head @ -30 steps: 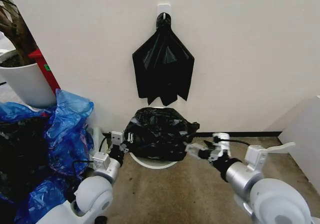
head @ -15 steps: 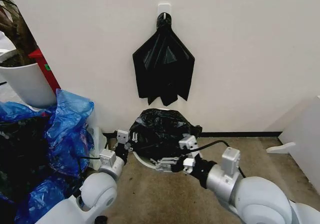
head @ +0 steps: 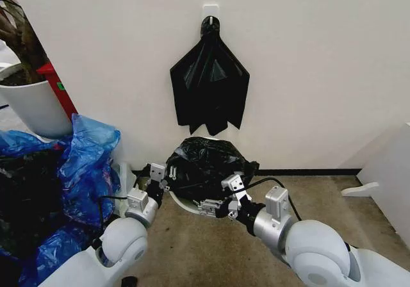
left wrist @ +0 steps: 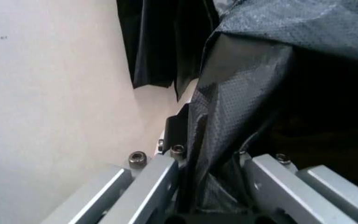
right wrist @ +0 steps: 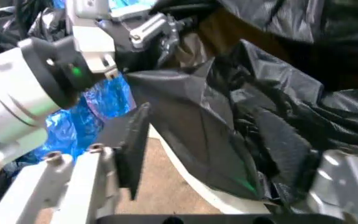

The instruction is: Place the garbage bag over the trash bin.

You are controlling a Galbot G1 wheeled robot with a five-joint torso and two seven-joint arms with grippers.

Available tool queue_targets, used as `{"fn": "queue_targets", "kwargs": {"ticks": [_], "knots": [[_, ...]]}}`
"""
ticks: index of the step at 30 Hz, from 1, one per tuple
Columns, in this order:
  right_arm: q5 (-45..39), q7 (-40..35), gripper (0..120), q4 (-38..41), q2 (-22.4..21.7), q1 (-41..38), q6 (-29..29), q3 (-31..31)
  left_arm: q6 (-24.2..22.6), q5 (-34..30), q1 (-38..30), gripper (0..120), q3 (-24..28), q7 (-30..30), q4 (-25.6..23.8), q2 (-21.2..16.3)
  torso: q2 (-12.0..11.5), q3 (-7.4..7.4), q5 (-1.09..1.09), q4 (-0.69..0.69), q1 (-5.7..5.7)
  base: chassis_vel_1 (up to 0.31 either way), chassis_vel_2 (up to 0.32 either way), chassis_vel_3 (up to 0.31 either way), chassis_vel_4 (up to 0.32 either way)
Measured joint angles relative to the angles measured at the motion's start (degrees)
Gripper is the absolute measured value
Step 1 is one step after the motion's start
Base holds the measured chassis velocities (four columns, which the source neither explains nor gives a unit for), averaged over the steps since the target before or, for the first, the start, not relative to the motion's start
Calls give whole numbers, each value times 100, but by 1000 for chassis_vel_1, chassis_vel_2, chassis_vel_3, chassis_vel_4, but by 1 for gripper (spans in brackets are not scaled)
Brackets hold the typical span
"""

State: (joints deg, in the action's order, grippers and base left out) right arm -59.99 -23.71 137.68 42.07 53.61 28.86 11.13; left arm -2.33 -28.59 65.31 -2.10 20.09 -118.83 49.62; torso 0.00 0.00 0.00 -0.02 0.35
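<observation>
One garbage bag (head: 208,162) drapes one trash bin (head: 186,204). The left pincer (head: 165,183) pinches its left edge; the right pincer (head: 214,205), spread open, has moved nearer the left.

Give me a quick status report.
Left gripper shut on garbage bag at its left edge. Right gripper open at front, bag between jaws. Bag drapes trash bin. Blue bags left.

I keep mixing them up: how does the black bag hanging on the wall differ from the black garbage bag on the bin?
The hanging black bag dangles flat and folded from a wall hook, untouched. The garbage bag lies crumpled and bulging over the white trash bin on the floor; the left gripper is shut on its side, and the right gripper is open at its front. Both are glossy black plastic.
</observation>
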Motion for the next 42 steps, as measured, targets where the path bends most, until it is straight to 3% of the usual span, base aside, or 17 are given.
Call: {"fn": "queue_targets", "kwargs": {"ticks": [3, 7, 9, 16, 33, 42], "knots": [[-12, -15, 44, -48, -5, 5, -2, 4, 0, -7, -3, 1, 0, -8, -5, 2, 0, 0, 0, 0, 0, 0, 0, 0, 0], [-15, -19, 34, -50, -13, 37, -16, -21, 0, -26, 10, 1, -14, -8, -9, 3, 0, 0, 0, 1, 0, 0, 0, 0, 0], [-7, -18, 23, -54, -20, 101, -26, -44, 0, -60, 9, 1, -38, -7, -18, 2, 0, 0, 0, 1, 0, 0, 0, 0, 0], [134, -13, 0, -95, -26, 308, -56, -77, -20, -201, 0, 1, -79, 20, -64, -15, 0, -1, 0, 1, 0, 0, 0, 0, 0], [401, -11, 0, 2, -117, 1062, -46, -226, -289, -1204, -152, 1, -311, 505, -136, 32, 0, -1, 0, 0, 0, 0, 0, 0, 0], [472, -175, 0, -335, 171, 1046, -110, 114, -470, -2034, -299, 1, -382, 861, -334, 129, 0, -1, 0, 0, 0, 0, 0, 0, 0]]}}
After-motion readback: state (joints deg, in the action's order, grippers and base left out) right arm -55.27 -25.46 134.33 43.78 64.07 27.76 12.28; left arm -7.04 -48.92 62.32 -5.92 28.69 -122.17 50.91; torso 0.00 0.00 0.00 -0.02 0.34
